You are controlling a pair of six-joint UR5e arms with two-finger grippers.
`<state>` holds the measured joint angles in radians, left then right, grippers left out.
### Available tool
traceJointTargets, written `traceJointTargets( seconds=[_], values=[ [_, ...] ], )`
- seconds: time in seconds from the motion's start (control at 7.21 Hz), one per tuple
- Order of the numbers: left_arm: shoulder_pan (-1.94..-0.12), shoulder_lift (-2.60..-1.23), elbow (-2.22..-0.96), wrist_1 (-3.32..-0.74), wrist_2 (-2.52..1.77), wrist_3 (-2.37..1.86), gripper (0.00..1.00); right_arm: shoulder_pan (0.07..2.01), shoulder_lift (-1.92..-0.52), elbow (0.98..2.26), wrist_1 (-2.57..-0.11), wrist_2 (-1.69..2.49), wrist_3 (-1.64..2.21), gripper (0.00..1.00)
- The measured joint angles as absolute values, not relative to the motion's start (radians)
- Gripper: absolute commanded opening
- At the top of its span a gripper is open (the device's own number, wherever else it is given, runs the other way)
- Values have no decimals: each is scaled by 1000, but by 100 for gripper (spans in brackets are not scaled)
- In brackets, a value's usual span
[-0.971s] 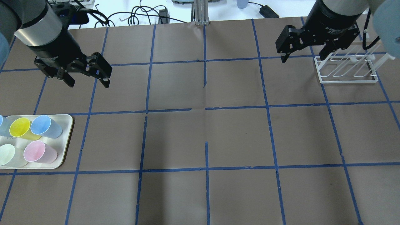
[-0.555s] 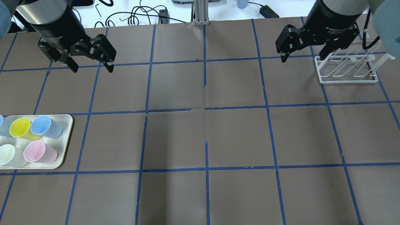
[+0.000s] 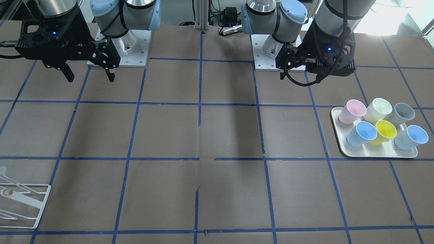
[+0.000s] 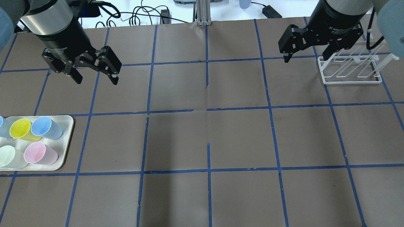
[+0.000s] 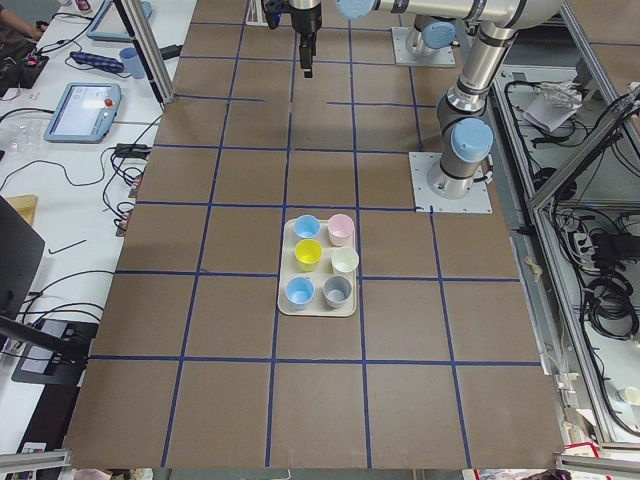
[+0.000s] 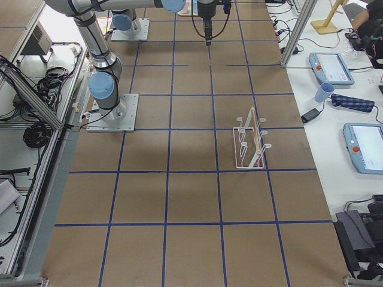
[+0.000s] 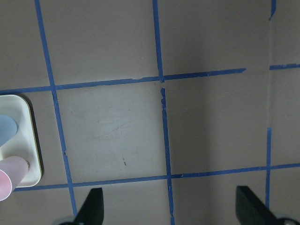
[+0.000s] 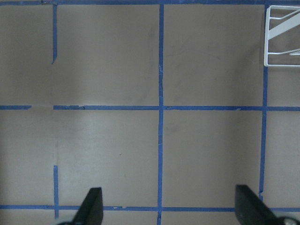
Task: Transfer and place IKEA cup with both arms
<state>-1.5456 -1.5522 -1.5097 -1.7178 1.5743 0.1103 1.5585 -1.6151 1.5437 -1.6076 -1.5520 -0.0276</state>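
Observation:
The IKEA cup (image 3: 401,113), pale grey, stands upright on a cream tray (image 3: 339,135) with several coloured cups; it also shows in the exterior left view (image 5: 337,290). It lies beyond the left edge of the overhead view. My left gripper (image 4: 96,80) is open and empty, hovering above the table beyond the tray (image 4: 68,138). In the left wrist view its gripper (image 7: 169,206) looks down on bare table, with the tray's corner (image 7: 28,140) at the left. My right gripper (image 4: 305,58) is open and empty, high beside a white wire rack (image 4: 348,67).
The tray also holds a pink cup (image 4: 36,153), a cream cup (image 4: 6,156), a yellow cup (image 4: 20,129) and light blue cups (image 4: 42,126). The wire rack (image 6: 251,140) stands at the far right. Blue tape lines grid the brown table. Cables lie beyond the far edge.
My left gripper went toward the far edge, then came back nearer and a little to the right, still open. The right gripper and the cups have not moved.

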Motion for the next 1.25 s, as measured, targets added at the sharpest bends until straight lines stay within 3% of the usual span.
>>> traceJointTargets(
  seconds=[1.25],
  values=[
    [-1543,-1535,-1527,-1713,1579,25,100,1559,-1615,1543,-1608,-1552,-28,100]
  ],
)
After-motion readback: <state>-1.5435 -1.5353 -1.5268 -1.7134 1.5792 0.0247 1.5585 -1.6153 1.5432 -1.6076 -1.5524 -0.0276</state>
